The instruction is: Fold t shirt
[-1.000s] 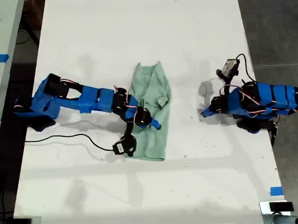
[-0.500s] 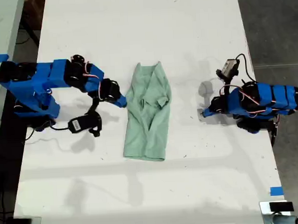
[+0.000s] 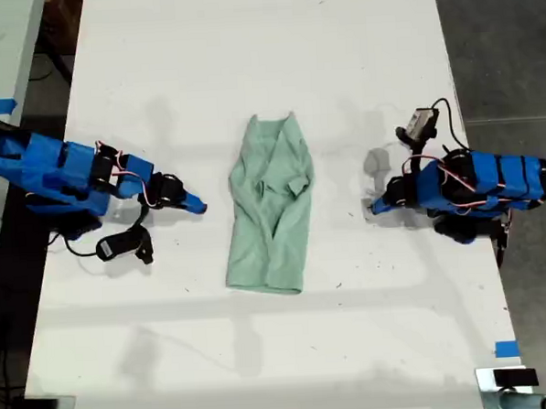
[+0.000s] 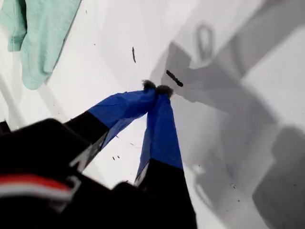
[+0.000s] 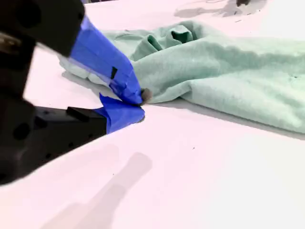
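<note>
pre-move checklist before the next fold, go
1. T shirt on the table, already folded into a narrow strip: ok.
2. Cloth flat: not ok, wrinkled, with a bunched lump near its middle.
3. My first gripper ready to grasp: not ok, jaws shut and empty, away from the cloth.
4. My second gripper ready to grasp: not ok, jaws shut and empty, low beside the shirt's edge.
5. Nothing snagged on either gripper: ok.
</note>
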Controlling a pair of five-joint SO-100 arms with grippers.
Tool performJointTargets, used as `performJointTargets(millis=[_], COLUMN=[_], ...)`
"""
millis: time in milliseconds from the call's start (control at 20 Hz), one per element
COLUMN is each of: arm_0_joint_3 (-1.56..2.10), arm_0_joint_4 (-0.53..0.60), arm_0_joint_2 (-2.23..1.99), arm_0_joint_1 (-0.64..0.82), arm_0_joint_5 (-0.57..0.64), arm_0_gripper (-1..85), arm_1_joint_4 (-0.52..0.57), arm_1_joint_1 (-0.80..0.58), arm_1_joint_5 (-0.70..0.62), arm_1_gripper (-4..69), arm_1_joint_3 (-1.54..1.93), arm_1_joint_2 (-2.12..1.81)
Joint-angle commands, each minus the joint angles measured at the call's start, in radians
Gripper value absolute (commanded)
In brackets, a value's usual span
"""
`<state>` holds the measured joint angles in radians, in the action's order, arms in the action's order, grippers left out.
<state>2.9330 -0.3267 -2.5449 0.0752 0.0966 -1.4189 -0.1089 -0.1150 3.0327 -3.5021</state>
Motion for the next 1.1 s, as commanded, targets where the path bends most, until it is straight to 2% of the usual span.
performJointTargets(millis=[0,250,350,500,1050], arm_0_joint_3=[0.094,0.233,0.275,0.296,0.299], arm_0_joint_4=[0.034,-0.075,-0.164,-0.509,-0.512], arm_0_joint_2=[-0.199,-0.537,-0.693,-1.065,-1.058], arm_0_joint_1=[-0.005,0.017,0.011,0.04,0.052], arm_0_joint_5=[-0.012,-0.015,-0.023,-0.037,-0.057], arm_0_gripper=[-0.3,-0.3,-0.2,-0.2,-0.2], arm_1_joint_4=[-0.002,-0.002,-0.002,-0.002,-0.002], arm_1_joint_1=[0.015,0.015,0.017,0.02,0.023], arm_1_joint_5=[-0.005,-0.003,0.0,0.002,0.005], arm_1_gripper=[-0.5,-0.5,-0.5,-0.5,-0.5], arm_1_joint_3=[0.021,0.021,0.021,0.021,0.021], arm_1_joint_2=[-0.006,-0.006,-0.006,-0.006,-0.006])
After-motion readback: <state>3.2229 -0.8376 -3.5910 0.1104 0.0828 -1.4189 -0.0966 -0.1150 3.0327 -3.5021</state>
